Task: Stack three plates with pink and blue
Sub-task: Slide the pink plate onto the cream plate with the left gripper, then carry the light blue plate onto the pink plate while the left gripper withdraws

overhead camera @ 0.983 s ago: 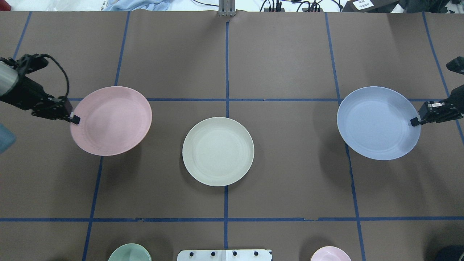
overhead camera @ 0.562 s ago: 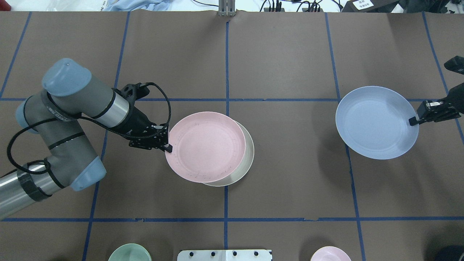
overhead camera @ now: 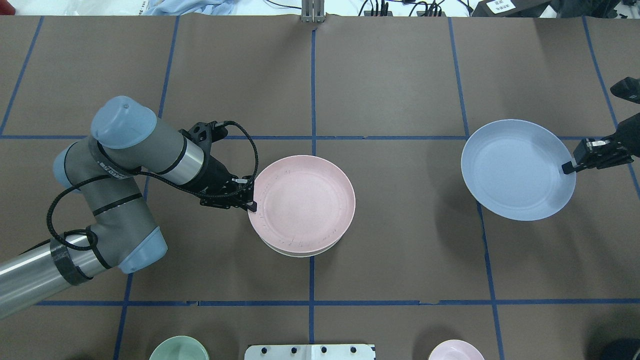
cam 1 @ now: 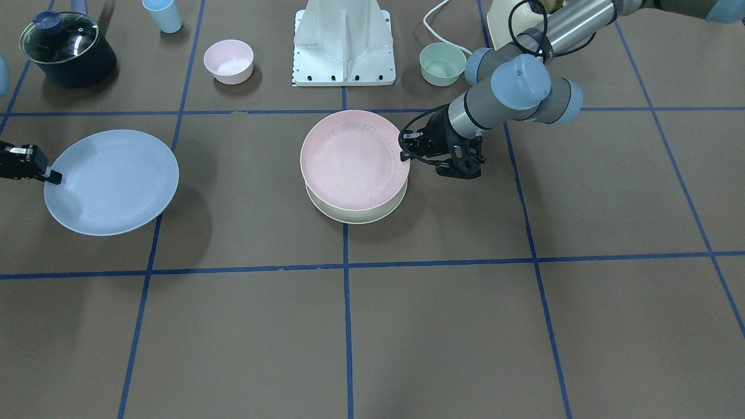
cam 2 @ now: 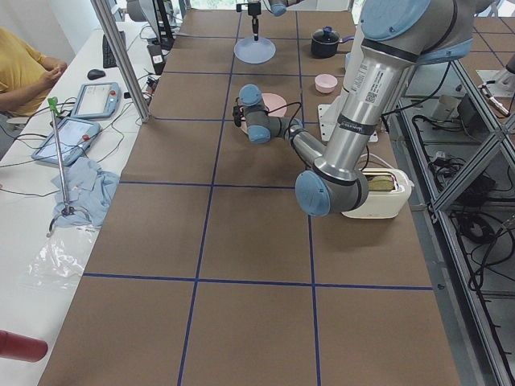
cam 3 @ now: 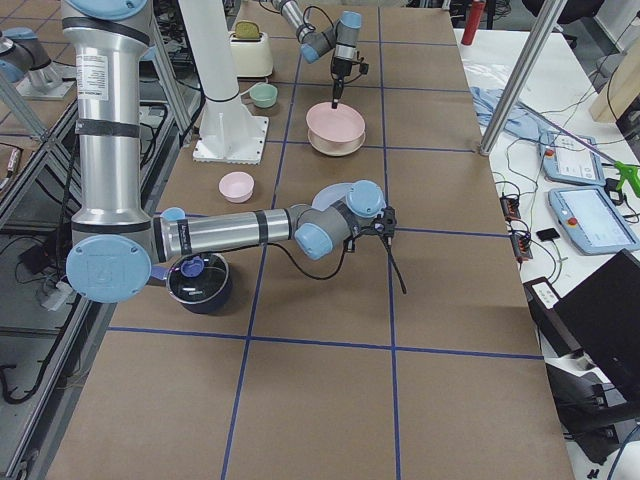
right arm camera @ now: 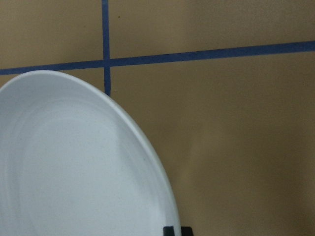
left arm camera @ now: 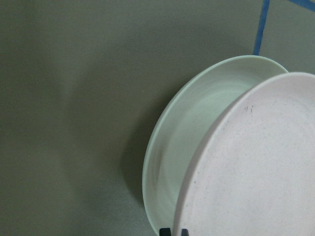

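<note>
Brown table (overhead camera: pixel 400 240), pink plate (overhead camera: pixel 302 202) above cream plate (cam 1: pixel 355 217), blue plate (overhead camera: pixel 517 170) well apart

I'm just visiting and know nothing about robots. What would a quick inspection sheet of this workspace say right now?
Surface: brown paper-covered table with a blue tape grid.
Job's things: pale pink plastic plate held over cream plastic plate, slightly offset; light blue plastic plate held off the table, apart.
Clutter: small green bowl, small pink bowl, dark lidded pot, light blue cup, cream toaster.
Grippers: left gripper shut on the pink plate's rim; right gripper shut on the blue plate's rim.
Cables: black cable looped at the left wrist.
Surroundings: person in a yellow shirt; blue cloth on the side bench.
</note>
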`<state>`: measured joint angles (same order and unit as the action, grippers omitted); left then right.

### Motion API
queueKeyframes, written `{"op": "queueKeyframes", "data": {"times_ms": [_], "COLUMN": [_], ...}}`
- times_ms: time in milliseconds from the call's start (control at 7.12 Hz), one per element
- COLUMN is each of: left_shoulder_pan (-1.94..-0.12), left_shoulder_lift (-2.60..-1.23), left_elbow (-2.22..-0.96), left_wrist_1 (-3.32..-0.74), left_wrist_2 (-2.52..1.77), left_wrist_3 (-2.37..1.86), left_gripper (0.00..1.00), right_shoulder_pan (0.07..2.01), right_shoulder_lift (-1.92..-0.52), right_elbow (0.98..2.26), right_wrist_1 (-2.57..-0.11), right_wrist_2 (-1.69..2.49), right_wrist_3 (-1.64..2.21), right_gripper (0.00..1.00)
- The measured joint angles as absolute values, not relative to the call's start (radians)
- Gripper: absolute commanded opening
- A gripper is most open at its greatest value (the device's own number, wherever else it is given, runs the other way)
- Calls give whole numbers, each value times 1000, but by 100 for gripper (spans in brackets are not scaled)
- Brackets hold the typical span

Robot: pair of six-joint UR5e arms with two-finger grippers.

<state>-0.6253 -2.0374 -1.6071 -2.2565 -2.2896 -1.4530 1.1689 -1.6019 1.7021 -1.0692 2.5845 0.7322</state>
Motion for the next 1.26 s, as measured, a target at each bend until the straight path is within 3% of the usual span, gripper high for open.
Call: {"op": "queueKeyframes", "data": {"times_ms": [140,281,421,843,1264], "left_shoulder_pan": [-621,-619,-619,-674,-858], "left_shoulder_lift": [-2041,-2039,-2034,-1954,-1828], "left_elbow": [-1605,-1604,-1608,-1725,-1789], "left_wrist_1": [-2257,-2256,-2258,-2276,-2272], "left_wrist_2": [-2278,-2271,-2268,-2286,-2394], "left_wrist_3": [-1453,-1453,-1452,-1454,-1310], "left_gripper": [48,67,62,61,61], "right_shoulder_pan": [1169,1169,1169,1109,866], "right_shoulder_lift": [-1602,-1602,-1599,-1502,-1339], "right_elbow": [1702,1704,1708,1715,1718], "right_wrist_1": [-1069,-1069,-1069,-1012,-850], "right_wrist_2": [2584,2584,2583,2573,2386], "right_wrist_3": [732,733,734,989,1497], "right_gripper": [0,0,0,0,0]}}
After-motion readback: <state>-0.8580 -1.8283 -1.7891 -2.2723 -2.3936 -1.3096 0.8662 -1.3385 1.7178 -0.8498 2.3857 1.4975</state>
